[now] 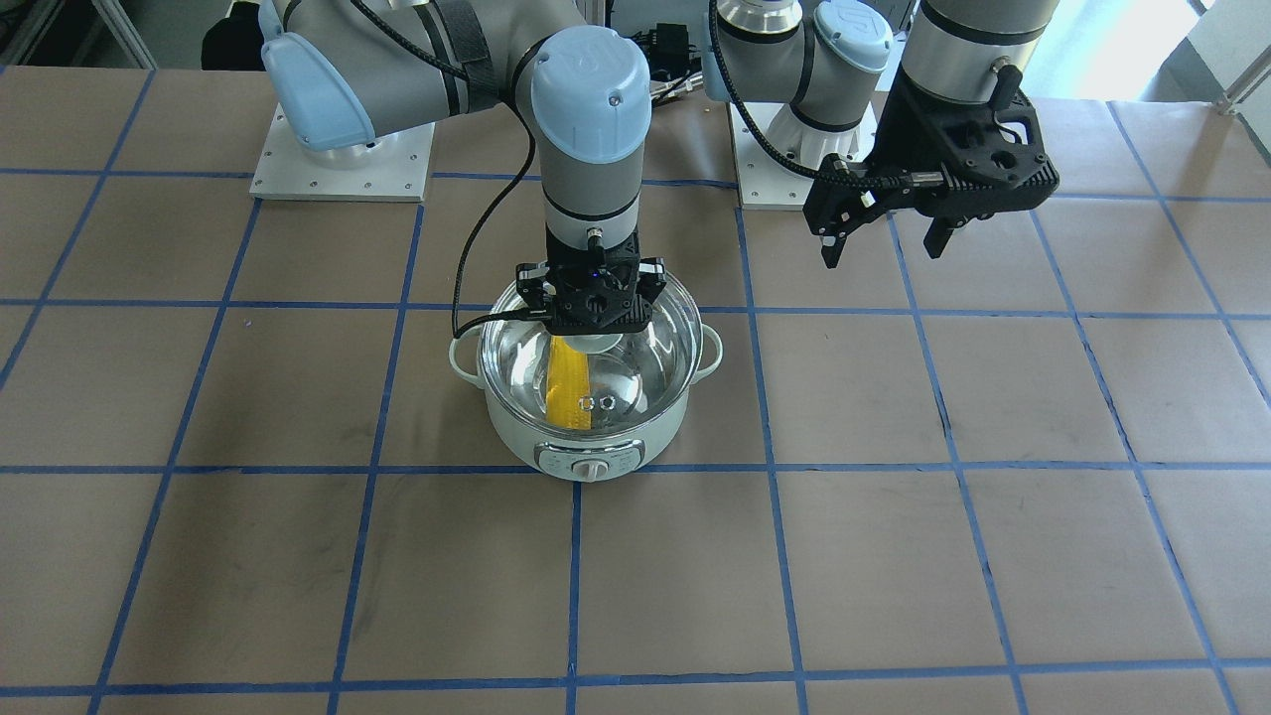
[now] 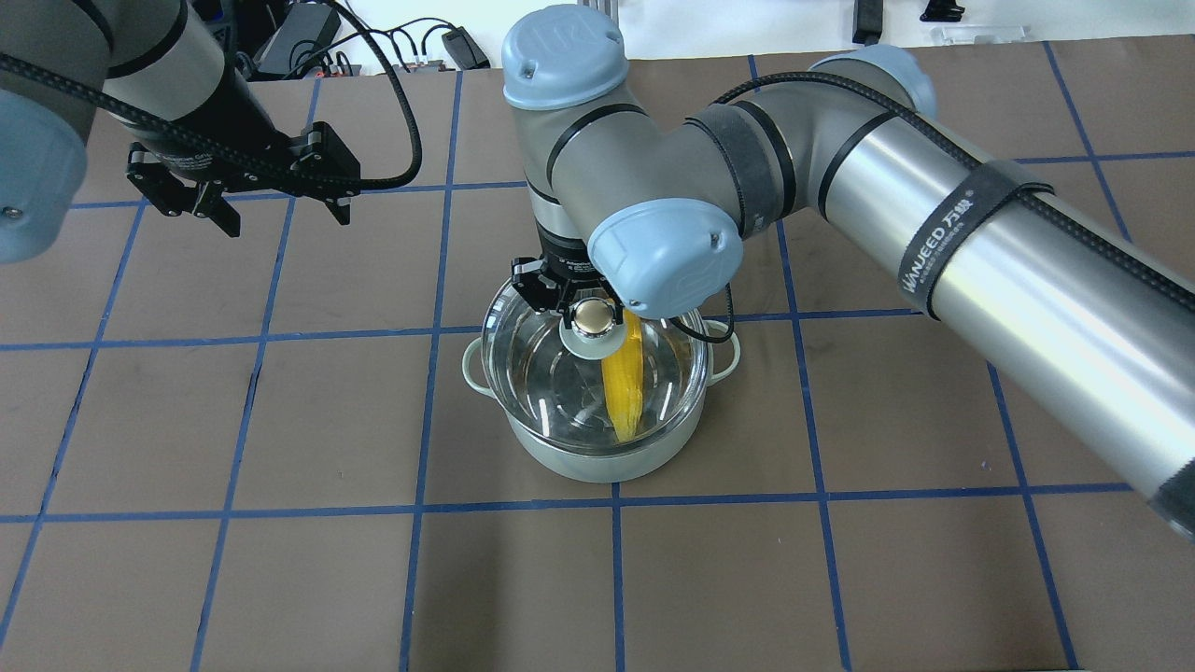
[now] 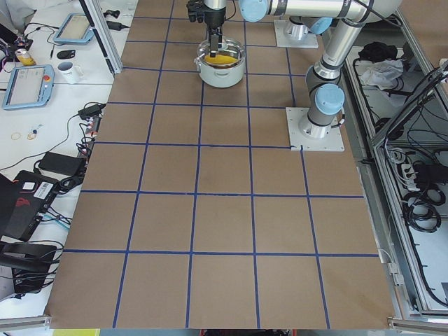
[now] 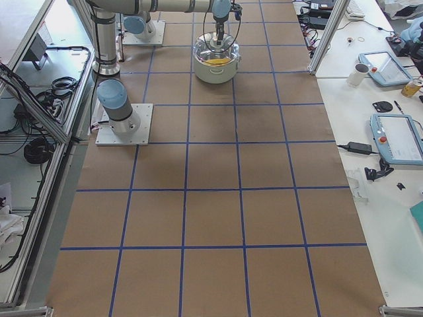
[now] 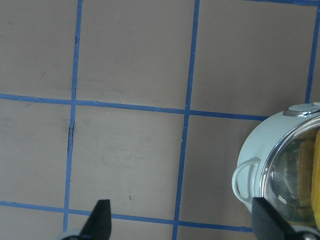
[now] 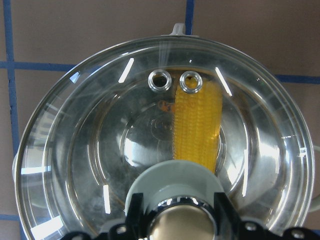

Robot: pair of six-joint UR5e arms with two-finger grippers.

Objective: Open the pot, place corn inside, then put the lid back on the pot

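1. My right gripper (image 6: 181,220) is down over the pot (image 1: 596,447). Its fingers (image 6: 137,212) are pressed in on either side of the beige knob (image 2: 597,317): narrow and clamped on the lid by that knob.
2. The lid (image 1: 645,357) covers the pot's mouth, approx centred, glass dome up. Can't tell if the rim is fully seated all round.
3. The corn (image 1: 569,392) is inside the pot under the glass, a bit off centre. In the right wrist cam it runs from under the pale green hub (image 6: 172,185) toward the two vent holes (image 6: 160,79), w/ its far end just beside one of them.
4. The pot stands upright on the brown table (image 1: 894,556), inside the blue tape grid (image 1: 953,437). Control panel & white dial (image 1: 592,471) face away from my base.
5. My left gripper (image 1: 882,253) hangs in the air on my left side, well apart from the pot. It's spread wide, nothing btw the fingers.
6. Left wrist cam looks down at the table. The pot's wall w/ one loop handle (image 5: 245,175) sits at the frame's right edge, and yellow shows thru the glass there.
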